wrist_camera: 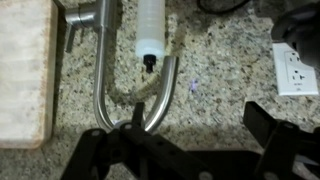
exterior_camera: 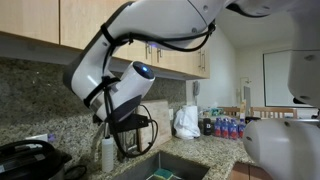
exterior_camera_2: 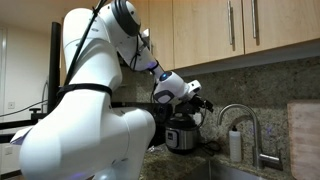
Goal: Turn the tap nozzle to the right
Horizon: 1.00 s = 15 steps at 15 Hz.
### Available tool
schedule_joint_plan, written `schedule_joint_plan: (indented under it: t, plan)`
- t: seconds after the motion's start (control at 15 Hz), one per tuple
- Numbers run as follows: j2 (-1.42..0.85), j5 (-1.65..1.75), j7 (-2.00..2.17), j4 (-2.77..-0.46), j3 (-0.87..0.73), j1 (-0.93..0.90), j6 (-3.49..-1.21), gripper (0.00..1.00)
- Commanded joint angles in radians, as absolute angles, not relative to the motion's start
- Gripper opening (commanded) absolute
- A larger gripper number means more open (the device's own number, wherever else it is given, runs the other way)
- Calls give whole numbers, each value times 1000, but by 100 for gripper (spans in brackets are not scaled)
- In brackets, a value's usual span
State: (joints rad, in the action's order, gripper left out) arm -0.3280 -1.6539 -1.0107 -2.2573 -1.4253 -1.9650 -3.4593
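The tap nozzle is a brushed-steel gooseneck faucet standing behind the sink. In the wrist view it shows as a U-shaped arch against the granite wall. My gripper is open and empty. Its left finger lies over the top of the arch and its right finger is well off to the side. In an exterior view the gripper hovers a little apart from the arch, at about its height. In an exterior view the gripper and arm hide the tap.
A pale soap bottle stands beside the faucet base. A wooden cutting board leans on the wall. A wall outlet is on the opposite side. A rice cooker sits on the counter. The sink lies below.
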Motion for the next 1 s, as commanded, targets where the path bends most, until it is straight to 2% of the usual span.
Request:
schedule_joint_plan:
  t: [0.0,0.2,0.47,0.73,0.8,0.87,0.93]
  plan:
    - [-309,-1666,-1117,-2209,-1510,-2043,-3459,100]
    - [-273,-1675,-1157,-2193,-1524,-2041,-3458,100]
    - [-224,-1660,-1197,-2191,-1454,-1939,-3431,100]
    - [-232,-1641,-1204,-2204,-1334,-1777,-3343,100]
    - [-184,-1458,-1048,-2241,-1261,-1723,-3367,100]
    - [-204,-1402,-1015,-2235,-1201,-1651,-3346,100]
    - [-342,-1498,-1054,-2194,-1269,-1669,-3216,100]
